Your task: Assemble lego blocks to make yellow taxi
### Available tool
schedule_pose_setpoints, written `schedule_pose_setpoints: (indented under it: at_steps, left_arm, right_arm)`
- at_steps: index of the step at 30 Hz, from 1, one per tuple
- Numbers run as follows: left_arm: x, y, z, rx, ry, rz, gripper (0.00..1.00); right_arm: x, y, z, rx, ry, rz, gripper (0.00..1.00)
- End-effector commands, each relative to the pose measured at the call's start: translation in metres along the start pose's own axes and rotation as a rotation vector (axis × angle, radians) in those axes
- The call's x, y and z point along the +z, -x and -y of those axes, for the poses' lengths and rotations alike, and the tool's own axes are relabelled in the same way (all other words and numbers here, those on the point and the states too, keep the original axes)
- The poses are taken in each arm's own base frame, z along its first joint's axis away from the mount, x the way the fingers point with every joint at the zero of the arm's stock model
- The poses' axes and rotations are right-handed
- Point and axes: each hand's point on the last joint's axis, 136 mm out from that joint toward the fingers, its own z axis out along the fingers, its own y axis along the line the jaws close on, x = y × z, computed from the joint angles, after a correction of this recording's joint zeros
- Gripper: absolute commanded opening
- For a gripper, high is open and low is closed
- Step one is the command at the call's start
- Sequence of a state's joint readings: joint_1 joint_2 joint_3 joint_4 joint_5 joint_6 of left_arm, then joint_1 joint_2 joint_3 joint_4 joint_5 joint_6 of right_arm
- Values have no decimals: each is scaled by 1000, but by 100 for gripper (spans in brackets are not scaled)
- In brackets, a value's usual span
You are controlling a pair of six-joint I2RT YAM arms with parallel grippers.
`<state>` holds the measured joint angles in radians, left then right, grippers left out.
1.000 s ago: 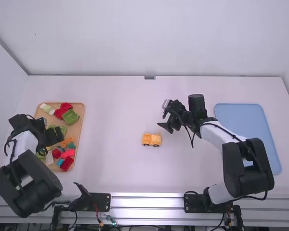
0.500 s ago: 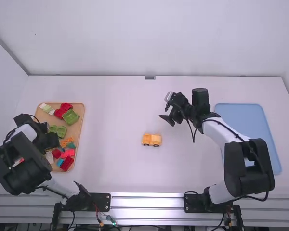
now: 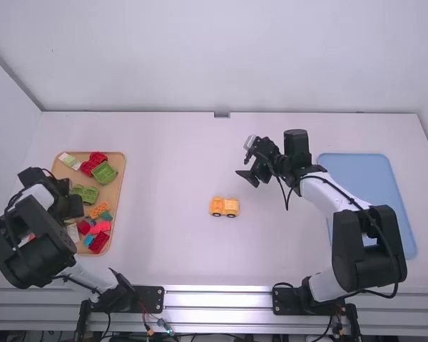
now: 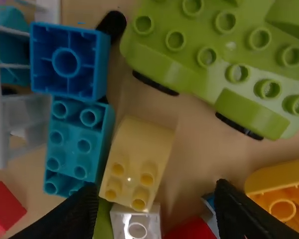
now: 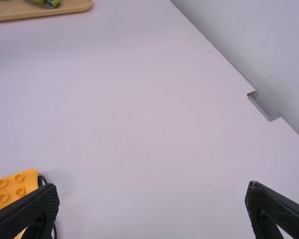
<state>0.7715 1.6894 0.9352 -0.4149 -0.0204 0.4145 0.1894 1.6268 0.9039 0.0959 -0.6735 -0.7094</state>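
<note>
My left gripper (image 3: 75, 206) is over the left part of the block tray. In the left wrist view that gripper (image 4: 157, 209) is open above a pale yellow block (image 4: 142, 149), which lies beside a blue block (image 4: 77, 142) and a white one (image 4: 135, 225), ungripped. The orange-yellow wheeled car base (image 3: 224, 206) stands at mid-table, and its studded end (image 5: 12, 191) shows in the right wrist view. My right gripper (image 3: 248, 177) hangs behind and to the right of the car base; in the right wrist view this gripper (image 5: 152, 199) is wide open with nothing between its fingers.
The wooden tray (image 3: 118, 187) also holds green car bases (image 4: 204, 59), red blocks (image 3: 98, 243) and an orange piece (image 4: 281, 199). A blue tray (image 3: 357, 162) lies at the table's right, partly under the right arm.
Over the tray, the left arm has come down toward the blocks, its gripper shifting slightly. The right gripper rose slightly away from the car base, then stayed still.
</note>
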Motion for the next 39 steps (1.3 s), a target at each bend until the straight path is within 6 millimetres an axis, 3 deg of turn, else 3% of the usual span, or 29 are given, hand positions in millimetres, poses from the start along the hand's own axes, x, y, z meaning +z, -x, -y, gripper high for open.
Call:
schedule_pose_setpoints:
  at_steps: [1,33,39]
  left_arm:
    - [7,-9,2,11,-8,-18,60]
    - [23,-20,4,43,8,9,59]
    - [23,-21,6,34,0,7,56]
  right_arm:
    - [-3,15,8,-20,-17,28,99]
    - [-3,15,8,-20,-16,28,99]
    - [-3,16,8,-20,-16,28,99]
